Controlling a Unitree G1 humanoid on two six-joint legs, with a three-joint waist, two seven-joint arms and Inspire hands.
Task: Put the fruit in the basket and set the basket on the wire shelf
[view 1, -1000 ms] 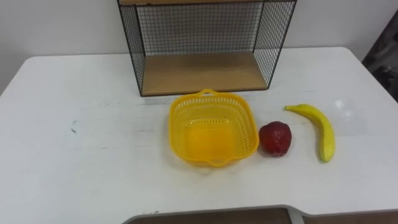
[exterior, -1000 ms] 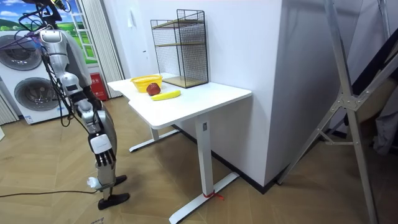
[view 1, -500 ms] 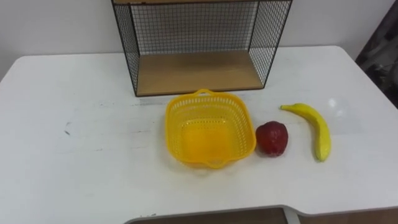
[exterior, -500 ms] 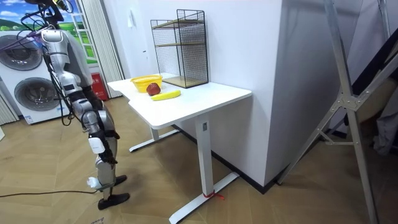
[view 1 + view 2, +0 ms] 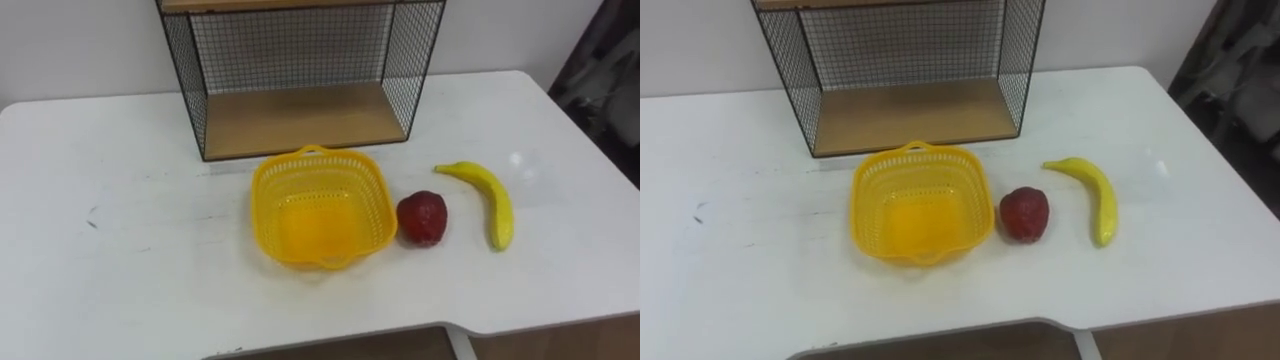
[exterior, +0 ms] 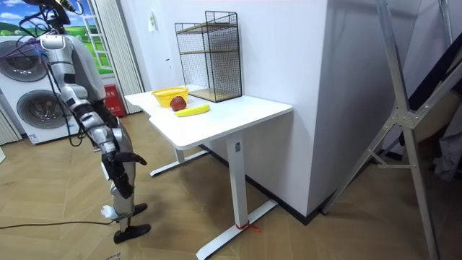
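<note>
One white desk (image 5: pixel 120 260) carries every item of the task. In the room view the robot stands on the wood floor in front of the desk's long side, at the room view's left, facing the desk.

At the far edge of the desk stands the wire shelf (image 5: pixel 300 118), black mesh on three sides with a wooden bottom board. Its lower bay is open toward the robot and holds nothing.

Just in front of the shelf sits the yellow basket (image 5: pixel 318 222), upright and apart from the shelf's front edge. Its inside is bare.

To the basket's right lies the banana (image 5: pixel 490 200), flat on the desk and well clear of the basket. Between the two sits the red apple (image 5: pixel 423 217), just beside the basket's right rim; whether it touches the rim cannot be told.

The right hand (image 6: pixel 134 158), on the side nearer the room camera, hangs low in front of the body, short of the desk. It is open.

Assessment: no step of the task is done. Both fruits are outside the basket, and the basket is not yet on the shelf. Left to do: load the apple, load the banana, lift the basket into the lower bay.
</note>
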